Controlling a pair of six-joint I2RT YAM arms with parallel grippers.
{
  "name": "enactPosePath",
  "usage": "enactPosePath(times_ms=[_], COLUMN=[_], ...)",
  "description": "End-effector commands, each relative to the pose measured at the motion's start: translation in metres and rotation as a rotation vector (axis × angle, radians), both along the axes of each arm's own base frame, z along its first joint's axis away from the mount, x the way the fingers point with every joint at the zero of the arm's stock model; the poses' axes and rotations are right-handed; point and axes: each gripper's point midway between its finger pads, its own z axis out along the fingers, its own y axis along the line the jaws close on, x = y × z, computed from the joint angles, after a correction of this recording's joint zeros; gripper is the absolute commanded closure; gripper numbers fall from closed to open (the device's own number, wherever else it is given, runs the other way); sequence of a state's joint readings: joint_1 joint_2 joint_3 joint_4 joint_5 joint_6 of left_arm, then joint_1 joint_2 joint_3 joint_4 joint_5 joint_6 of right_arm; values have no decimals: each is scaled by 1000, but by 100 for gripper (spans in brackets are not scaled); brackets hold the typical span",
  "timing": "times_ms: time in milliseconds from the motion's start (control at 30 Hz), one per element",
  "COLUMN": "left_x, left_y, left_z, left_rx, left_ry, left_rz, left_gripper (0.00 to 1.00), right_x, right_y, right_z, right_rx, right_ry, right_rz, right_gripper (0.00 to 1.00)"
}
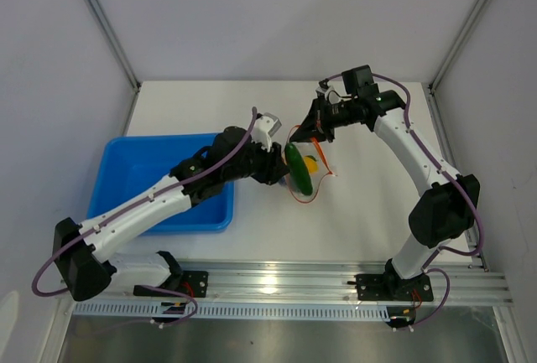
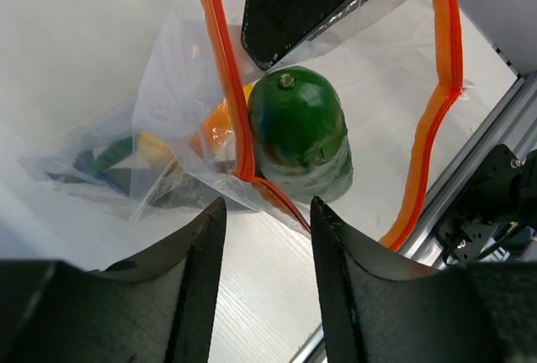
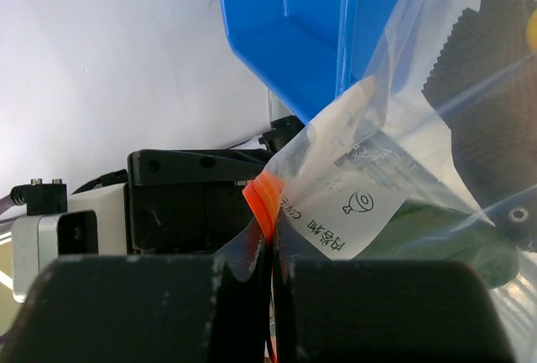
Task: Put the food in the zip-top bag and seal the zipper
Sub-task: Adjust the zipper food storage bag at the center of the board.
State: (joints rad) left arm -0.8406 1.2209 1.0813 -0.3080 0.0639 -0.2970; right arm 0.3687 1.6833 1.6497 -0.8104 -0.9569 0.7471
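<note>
The right gripper's (image 3: 270, 246) two fingers are pinched on the zipper (image 3: 265, 199), lifting the mouth of the one zip-top bag (image 2: 172, 86). The left gripper's (image 2: 264, 246) two fingers stand partly open and empty just outside it. One green cucumber-like piece (image 2: 298, 132) sits in that mouth, its long axis slanting and its stem end toward the right gripper, with one yellow-orange piece (image 2: 214, 128) beside it inside the bag.

Green food (image 1: 299, 170) within the zipper (image 1: 322, 158) loop

Noted yellow-orange piece (image 2: 216, 128) mostly masked by zip-top bag (image 2: 172, 70) film and zipper (image 2: 228, 70). Cannot identify dark shapes (image 2: 101, 166) deeper inside (blurred, some green tint). Cannot follow zipper loop past top edge, left wrist view. Saw green piece (image 3: 436, 233) only through film in right wrist view.
</note>
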Motion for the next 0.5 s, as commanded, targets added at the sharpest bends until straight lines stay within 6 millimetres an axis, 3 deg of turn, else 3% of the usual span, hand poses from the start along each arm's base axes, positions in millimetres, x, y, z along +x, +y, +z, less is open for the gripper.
enactPosePath(times_ms=[0,267,333,367,400,467], left_x=[-1,6,7,6,7,6], left_y=[-7,-17,-22,-23,-24,-24], left_z=[17,2,9,1,0,1], left_rx=[-26,47,32,45,48,51], left_ry=[19,133,157,197,209,229], left_rz=[-7,-12,-30,-42,-44,-49], left_gripper=[54,69,74,79,92,99], right_x=[-7,-7,-7,-6,-6,-4], right_y=[-3,-4,-4,-5,-6,-9], right_z=[25,23,21,18,16,9], right_rx=[42,30,21,2,-9,-39], right_ry=[-72,-78,-84,-81,-94,-100], right_rz=[14,10,10,1,5,-2], right_gripper=[100,100,100,100,100,100])
